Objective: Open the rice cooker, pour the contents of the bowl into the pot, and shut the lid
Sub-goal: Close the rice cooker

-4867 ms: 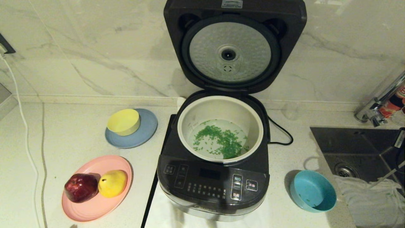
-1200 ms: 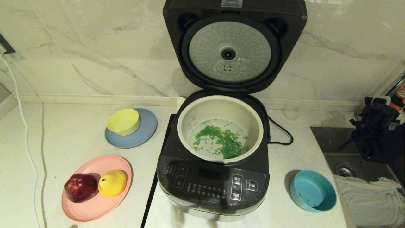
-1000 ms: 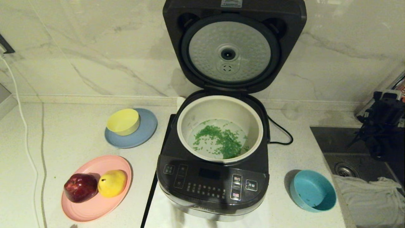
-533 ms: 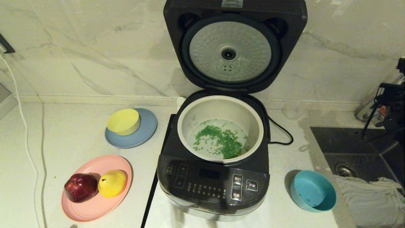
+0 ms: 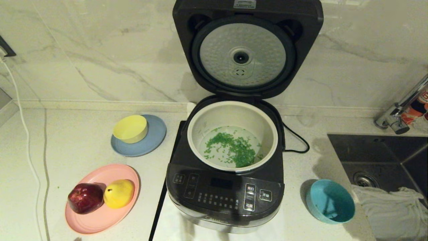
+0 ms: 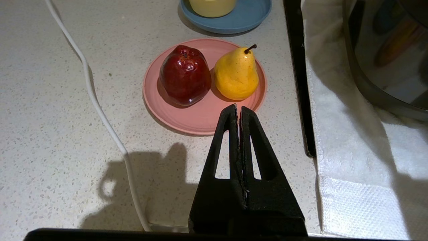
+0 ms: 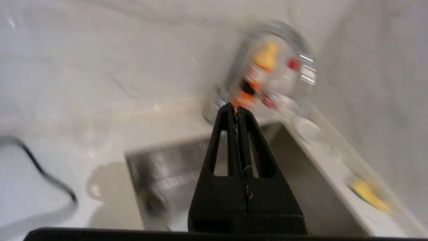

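At the centre of the pale speckled stone surface (image 5: 73, 140) stands the large dark grey-black boxy rice cooker (image 5: 224, 187), its glossy front panel of white-marked buttons facing the robot and its black cord (image 5: 296, 139) trailing off on the robot's right. Its hinged dark grey square lid (image 5: 247, 50) is raised upright against the marble wall, showing the dimpled silver disc on its underside. Inside the cooker sits the round deep cream-white inner pot (image 5: 200, 129), and small bright green chopped bits (image 5: 234, 149) lie scattered over its bottom. On the surface just right of the cooker's front rests the small round teal-blue bowl (image 5: 330, 206), upright, with only a few green specks inside. Right of it a white cloth (image 5: 391, 209) lies at the edge of the steel sink (image 5: 378, 154). On the left, a yellow bowl (image 5: 130, 128) sits on a grey-blue plate (image 5: 157, 140); nearer the robot, a pink plate (image 5: 100, 217) carries 1 red apple (image 5: 85, 198) and 1 yellow pear (image 5: 118, 193), touching. A white cable (image 5: 25, 134) runs along the far left.

Neither arm appears in the head view. The left gripper (image 6: 238, 110) hovers above the surface near the pink plate, its jaws pressed together and empty. The right gripper (image 7: 235, 108) is raised near the sink and tap, jaws likewise pressed together, holding nothing
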